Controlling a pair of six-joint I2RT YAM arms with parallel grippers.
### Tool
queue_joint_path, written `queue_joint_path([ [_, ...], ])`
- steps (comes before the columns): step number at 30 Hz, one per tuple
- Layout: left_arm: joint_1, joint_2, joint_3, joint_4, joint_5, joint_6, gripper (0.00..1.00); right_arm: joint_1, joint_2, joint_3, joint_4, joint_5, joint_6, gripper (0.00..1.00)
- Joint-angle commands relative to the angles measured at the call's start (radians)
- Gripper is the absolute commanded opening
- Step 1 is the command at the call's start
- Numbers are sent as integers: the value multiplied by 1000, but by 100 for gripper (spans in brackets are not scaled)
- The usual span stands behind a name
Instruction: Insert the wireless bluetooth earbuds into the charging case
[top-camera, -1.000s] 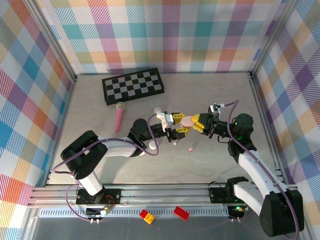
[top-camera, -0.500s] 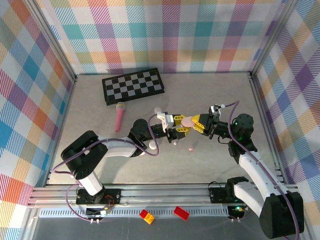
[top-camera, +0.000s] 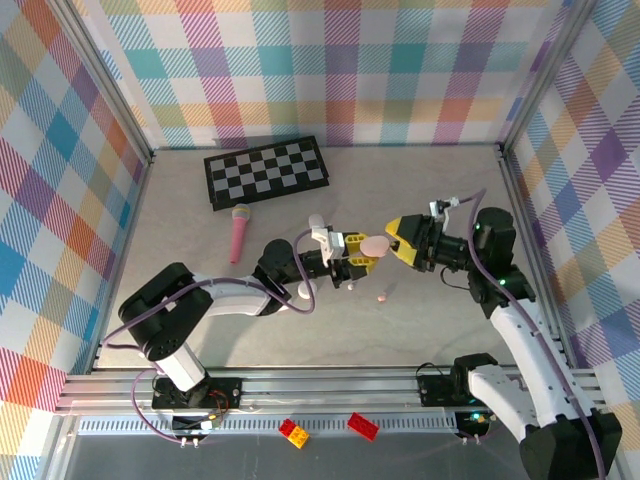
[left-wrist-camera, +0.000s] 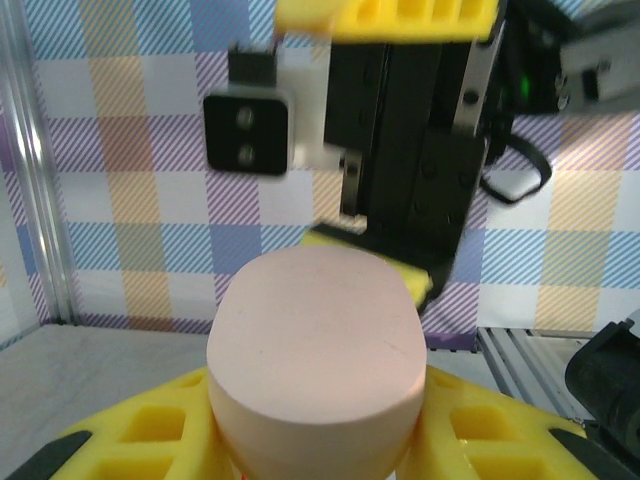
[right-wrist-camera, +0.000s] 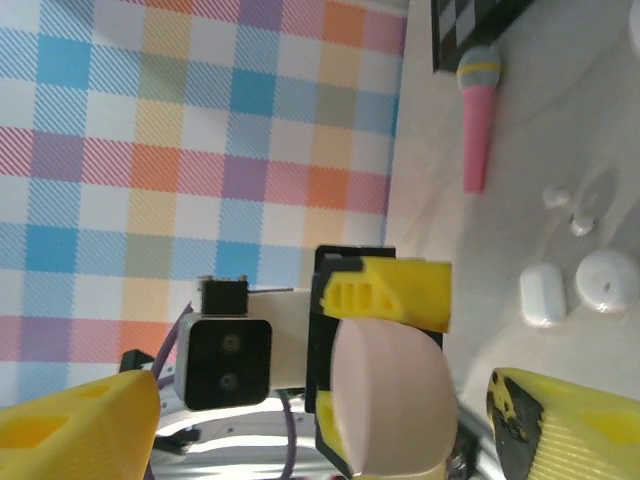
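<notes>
- Grip: the left gripper (top-camera: 362, 250) pinches the pink case (top-camera: 374, 242) between its yellow fingers and holds it up off the table (top-camera: 450, 190). The left wrist view shows the case seated low between the two fingers.
- The right gripper (top-camera: 398, 243) faces the case from just beside it, with its jaws spread wide and nothing in them. Neither finger touches the case.
- The pink earbud (top-camera: 383, 297) lies on the table just in front of the two grippers, apart from both.
- The white earbuds (right-wrist-camera: 553, 196) lie farther off, between the microphone (right-wrist-camera: 478, 115) and a white case (right-wrist-camera: 543, 293).
- The pink case shows a smooth rounded top, with no open lid or sockets visible. It is probably shut, so nothing can go in yet.
- The likely step is to get the lid up while the left gripper steadies the body.
- To do it well, the left pinch should stay below the lid line so it does not clamp the lid shut.
- The right finger should meet the lid edge squarely and lift gently, because the glossy shell may twist or slip out of a narrow hold.
- The case should stay over the table and close to the pink earbud, so a slip costs little and the reach for the earbud stays short.
</notes>
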Motion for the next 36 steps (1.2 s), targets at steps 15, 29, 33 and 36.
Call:
queue_joint_path([
  [15, 22, -209, -30, -334, 156, 121, 33, 234, 27, 371, -722, 376, -1308, 95],
  [29, 22, -206, -22, -301, 202, 68, 33, 496, 136, 402, -658, 705, -1453, 94],
  [33, 22, -213, -34, -295, 202, 67, 33, 505, 146, 405, -645, 758, -1445, 93],
  [36, 22, -218, -43, -291, 199, 69, 33, 504, 136, 404, -621, 799, -1428, 92],
])
